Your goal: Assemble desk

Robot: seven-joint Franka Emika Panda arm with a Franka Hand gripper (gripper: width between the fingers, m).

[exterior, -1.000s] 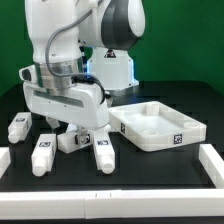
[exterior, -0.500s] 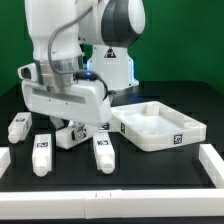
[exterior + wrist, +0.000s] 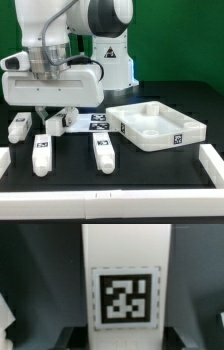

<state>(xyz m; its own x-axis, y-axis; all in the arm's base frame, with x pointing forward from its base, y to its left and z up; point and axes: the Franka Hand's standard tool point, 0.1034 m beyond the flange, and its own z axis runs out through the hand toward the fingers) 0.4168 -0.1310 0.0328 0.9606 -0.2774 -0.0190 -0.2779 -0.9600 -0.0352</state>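
**Exterior view.** The gripper is seen closed to a narrow gap on one leg. The leg is carried just under the fingertips and appears to be clear of the table. Three loose legs are lying on the table below and around the hand. The desk top is set well apart from the hand, toward the exterior view's right, and the marker board is placed between the two.

**Wrist view.** The leg is shown running straight out from between the fingers, with its tag turned toward the camera. The block is judged to be light, stiff, smooth plastic. A firm squeeze can probably be borne without damage, but twisting or slipping is likely if it is pinched close to one end. The two flat long sides, taken squarely, are judged the best place for a hold.
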